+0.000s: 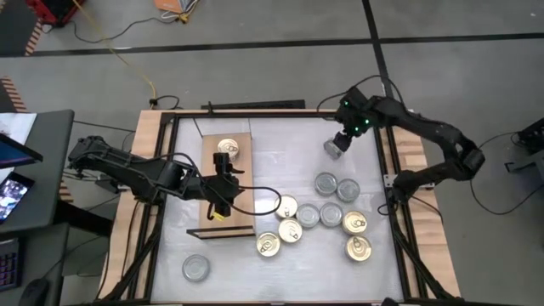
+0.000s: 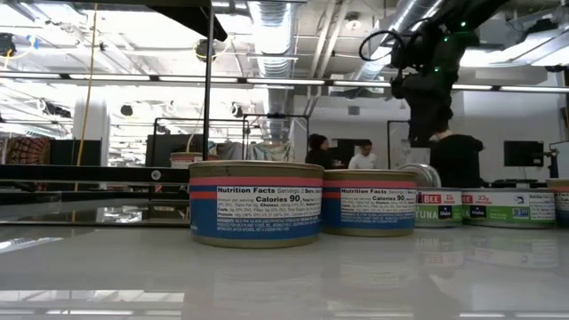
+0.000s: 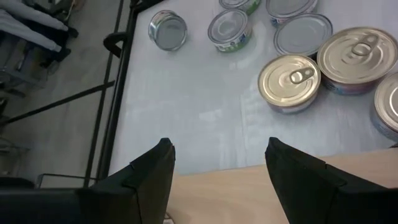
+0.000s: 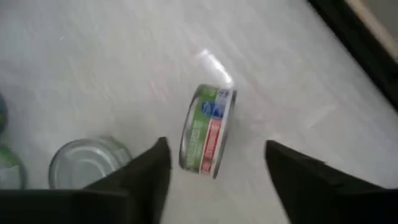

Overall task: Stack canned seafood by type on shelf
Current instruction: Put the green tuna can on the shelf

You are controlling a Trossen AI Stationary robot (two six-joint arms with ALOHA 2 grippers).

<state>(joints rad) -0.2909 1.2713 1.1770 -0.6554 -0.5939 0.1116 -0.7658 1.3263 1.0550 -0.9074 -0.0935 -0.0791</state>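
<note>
1. Saw the left gripper [image 1: 218, 206] parked over the near end of the shelf [image 1: 207, 223], fingers [image 3: 152, 174] partly open and holding nothing.
2. Found the right gripper [image 1: 338, 146] raised above the far right of the table [image 1: 272, 263], jaws parted and empty, with 1 tin on its edge [image 4: 207, 129] seen between them in the right wrist view, green and red label facing the camera. Could not tell whether that tin was rolling or at rest.
3. Counted 1 gold-topped tin [image 1: 228, 149] already on the shelf's far end, about 9 loose tins [image 1: 327, 212] clustered on the table right of the shelf, and 1 silver-topped tin [image 1: 195, 269] alone near the front left.
4. Judged the tins rigid, compact and fairly heavy for their bulk, with smooth metal rims likely to slip under a weak pinch.
5. Judged the best hold to be across the side wall, fingers on opposite sides of the label band, lid kept level.
6. Judged the tipped tin harder to take: liable to roll away when nudged.
</note>
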